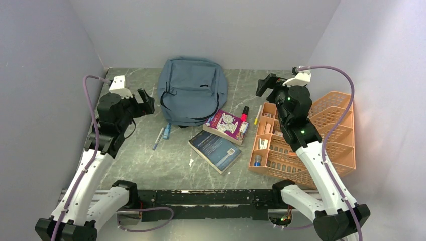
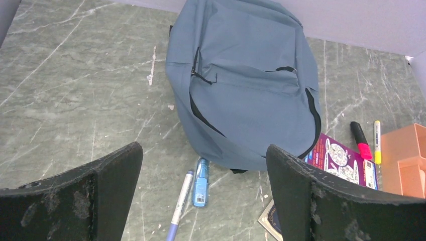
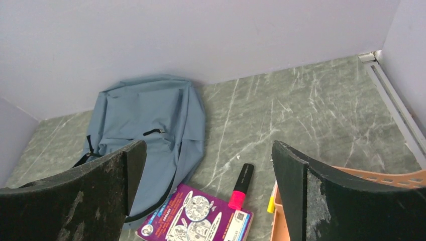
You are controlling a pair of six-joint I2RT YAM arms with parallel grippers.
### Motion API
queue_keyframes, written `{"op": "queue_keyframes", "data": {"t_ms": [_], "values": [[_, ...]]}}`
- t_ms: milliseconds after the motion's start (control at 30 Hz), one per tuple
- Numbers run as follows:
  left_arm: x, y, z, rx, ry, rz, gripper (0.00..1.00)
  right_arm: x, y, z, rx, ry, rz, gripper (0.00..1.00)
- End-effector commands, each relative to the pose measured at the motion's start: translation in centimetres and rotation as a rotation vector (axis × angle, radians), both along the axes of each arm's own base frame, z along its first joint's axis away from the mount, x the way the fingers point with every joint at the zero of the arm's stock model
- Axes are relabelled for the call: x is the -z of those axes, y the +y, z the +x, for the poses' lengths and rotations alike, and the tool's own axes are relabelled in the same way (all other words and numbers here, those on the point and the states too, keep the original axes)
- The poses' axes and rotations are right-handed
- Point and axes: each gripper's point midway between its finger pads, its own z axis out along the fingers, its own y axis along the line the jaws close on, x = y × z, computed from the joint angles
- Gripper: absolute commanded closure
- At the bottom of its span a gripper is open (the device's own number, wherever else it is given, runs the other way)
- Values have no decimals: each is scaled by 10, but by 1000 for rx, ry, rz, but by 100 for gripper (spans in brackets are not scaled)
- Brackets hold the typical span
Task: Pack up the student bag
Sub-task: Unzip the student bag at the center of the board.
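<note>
The slate blue-grey student bag (image 1: 192, 90) lies flat at the back centre of the table, zips shut; it also shows in the left wrist view (image 2: 246, 90) and the right wrist view (image 3: 145, 120). My left gripper (image 1: 145, 100) is open and empty, raised left of the bag (image 2: 203, 150). My right gripper (image 1: 263, 85) is open and empty, raised right of the bag (image 3: 208, 145). In front of the bag lie a purple book (image 1: 227, 125), a dark blue book (image 1: 216, 149), a pink highlighter (image 1: 244, 113), a yellow pen (image 1: 257, 114), a white pen (image 1: 157, 139) and a blue tube (image 1: 167, 131).
An orange mesh tray organiser (image 1: 321, 135) with small items in its compartments stands at the right, under my right arm. Grey walls close in the table at the back and both sides.
</note>
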Motion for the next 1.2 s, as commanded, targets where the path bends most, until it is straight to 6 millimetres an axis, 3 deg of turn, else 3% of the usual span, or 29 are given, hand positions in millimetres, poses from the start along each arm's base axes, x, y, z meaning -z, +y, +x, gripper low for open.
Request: {"op": "queue_keyframes", "data": {"t_ms": [0,433,700,900,1167], "values": [[-5,7,-2,-27,-12,7,3,-16,-4,-6,15,-57,24,0],[8,8,7,-99,46,-77,4,-17,-3,-9,7,-63,23,0],[41,-32,34,-52,169,-292,10,-8,3,-8,-19,-55,59,0],[73,-39,51,-144,246,-277,11,5,2,-4,-1,-2,61,0],[107,-38,82,-162,344,-184,12,27,26,0,-111,56,73,0]]}}
